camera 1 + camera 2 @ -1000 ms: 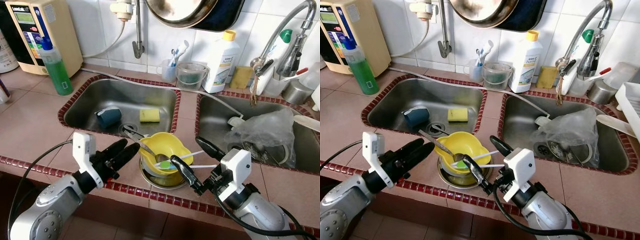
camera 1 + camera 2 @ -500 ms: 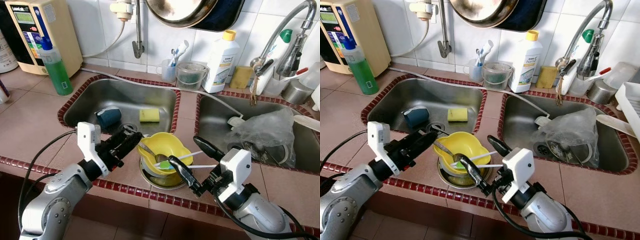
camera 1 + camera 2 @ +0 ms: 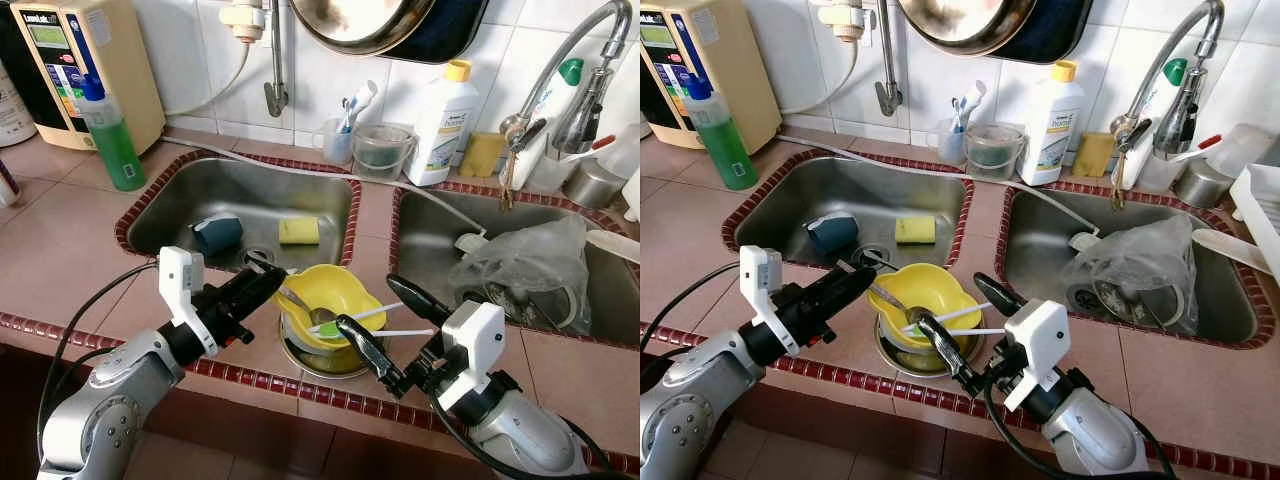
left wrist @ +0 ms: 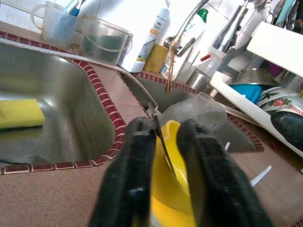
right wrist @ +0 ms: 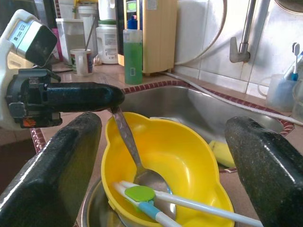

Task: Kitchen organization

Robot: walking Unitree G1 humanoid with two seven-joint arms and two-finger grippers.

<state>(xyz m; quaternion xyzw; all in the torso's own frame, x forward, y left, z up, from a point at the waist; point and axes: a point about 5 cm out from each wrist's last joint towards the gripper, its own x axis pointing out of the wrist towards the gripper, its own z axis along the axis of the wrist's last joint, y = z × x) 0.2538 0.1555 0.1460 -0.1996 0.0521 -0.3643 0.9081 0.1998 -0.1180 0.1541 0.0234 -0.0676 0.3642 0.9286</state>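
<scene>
Spoon [image 5: 135,158] handle end hidden between left fingers [image 5: 83,97], hanging pan [image 3: 385,25] cut off by the top edge, contents under plastic bag [image 3: 530,262] unclear

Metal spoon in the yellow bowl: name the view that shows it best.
The right wrist view. There the metal spoon runs whole from the left gripper at its handle to the bowl end inside the yellow bowl. The eye views show it small; the left wrist view shows just a thin edge of handle between the fingers.
</scene>
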